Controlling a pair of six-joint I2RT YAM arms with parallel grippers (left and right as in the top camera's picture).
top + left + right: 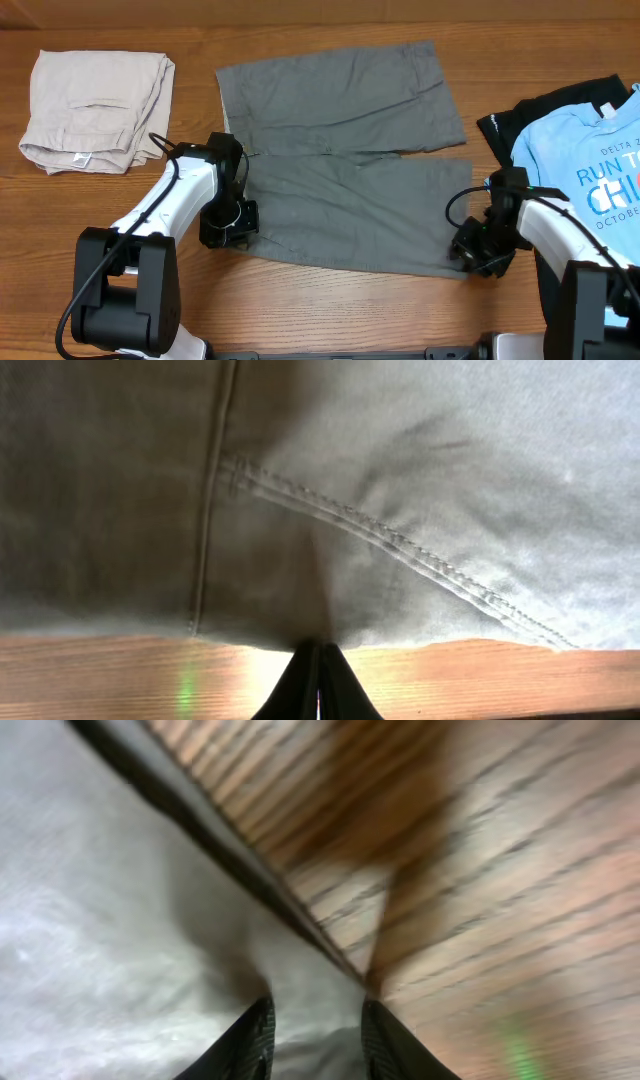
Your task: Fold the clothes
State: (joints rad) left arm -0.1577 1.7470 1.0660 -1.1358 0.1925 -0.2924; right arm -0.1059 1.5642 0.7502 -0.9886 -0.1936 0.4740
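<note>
"Grey shorts (340, 150), seen from overhead: where are they?"

"Spread flat mid-desk (330, 310), waistband to the left and legs running right. They lie between the folded beige shorts (95, 110) and the blue T-shirt (590, 160). The left tool (228, 232) sits at the near waistband corner and the right tool (478, 258) at the near leg's hem corner."

"Why those two corners?"

"Probably so the near leg can be lifted over the far one in a lengthwise fold."

"And the left wrist view?"

"The left tool (318, 660) is clenched, tips pressed together right at the grey shorts' (400, 480) edge. The creases run toward the tips, so I judge it has the fabric pinched. Bare desk (480, 680) shows just beneath."

"And the right wrist?"

"The right tool's (315, 1040) fingers stand apart, straddling the cloth's corner where it meets the desk (500, 870). The grey shorts (100, 940) lie between them, but I can't tell whether they press the cloth. I'd call it released."
</note>
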